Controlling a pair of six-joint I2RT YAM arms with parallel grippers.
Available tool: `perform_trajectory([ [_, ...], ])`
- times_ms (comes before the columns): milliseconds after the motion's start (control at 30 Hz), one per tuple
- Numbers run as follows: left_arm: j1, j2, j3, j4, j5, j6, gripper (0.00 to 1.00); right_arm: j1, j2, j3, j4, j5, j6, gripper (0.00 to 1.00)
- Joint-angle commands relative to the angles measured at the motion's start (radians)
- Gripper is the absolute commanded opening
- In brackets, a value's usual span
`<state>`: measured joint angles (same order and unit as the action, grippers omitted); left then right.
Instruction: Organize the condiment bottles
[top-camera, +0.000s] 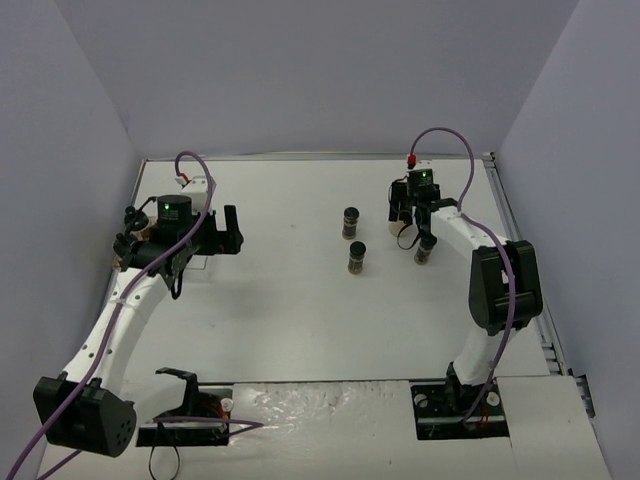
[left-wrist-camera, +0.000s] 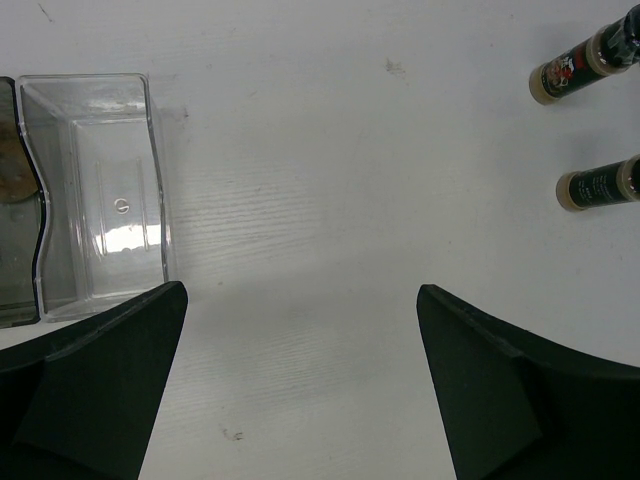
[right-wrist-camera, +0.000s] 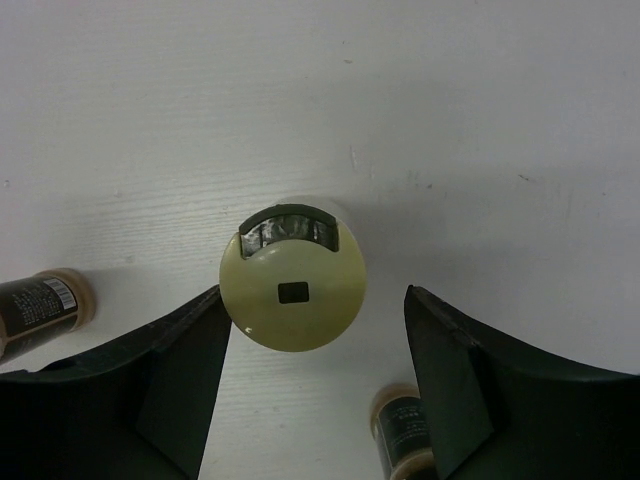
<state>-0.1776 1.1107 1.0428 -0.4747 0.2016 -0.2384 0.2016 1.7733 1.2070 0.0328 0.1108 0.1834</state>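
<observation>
1. Left claw wide open, right claw closing, nothing gripped.
2. Right claw (right-wrist-camera: 312, 300) straddles the upright pale-yellow-capped jar (right-wrist-camera: 292, 290). One finger sits close to the cap, with a clear gap on the other side. Contact: can't tell.
3. Second jar (right-wrist-camera: 40, 305) and third jar (right-wrist-camera: 405, 430) stand near its fingers.
4. Left claw (left-wrist-camera: 300, 290) hangs over bare bench (left-wrist-camera: 320, 150), clear tray (left-wrist-camera: 95, 190) just beside one finger.
5. Upper dark jar (left-wrist-camera: 585, 65) and lower dark jar (left-wrist-camera: 600, 185) stand well apart from it.

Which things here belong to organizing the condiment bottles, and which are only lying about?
Belong to the job:
pale-yellow-capped spice jar
far dark spice jar
near dark spice jar
clear plastic tray, to hold the jars

Only lying about:
nothing
</observation>
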Motion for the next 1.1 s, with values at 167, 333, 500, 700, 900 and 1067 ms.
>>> perform_trajectory([
  [167,-0.003,-0.012,0.036,0.019,-0.019,0.022,0.97,-0.008,-0.012,0.023,0.128,-0.030,-0.089,0.33],
  [333,-0.003,0.001,0.036,0.017,-0.021,0.024,0.97,-0.013,-0.037,0.015,0.135,-0.041,-0.131,0.15],
  [500,-0.003,0.009,0.037,0.015,-0.022,0.024,0.97,-0.001,-0.103,-0.014,0.144,-0.100,-0.147,0.00],
  [700,-0.003,0.004,0.037,0.013,-0.037,0.026,0.97,0.101,-0.283,0.031,0.110,-0.061,-0.228,0.00],
  [900,0.001,0.003,0.037,0.012,-0.046,0.024,0.97,0.227,-0.359,0.178,0.022,-0.119,-0.259,0.00],
  [1067,0.017,0.009,0.040,-0.001,-0.074,0.014,0.97,0.357,-0.296,0.251,-0.002,-0.243,-0.258,0.00],
])
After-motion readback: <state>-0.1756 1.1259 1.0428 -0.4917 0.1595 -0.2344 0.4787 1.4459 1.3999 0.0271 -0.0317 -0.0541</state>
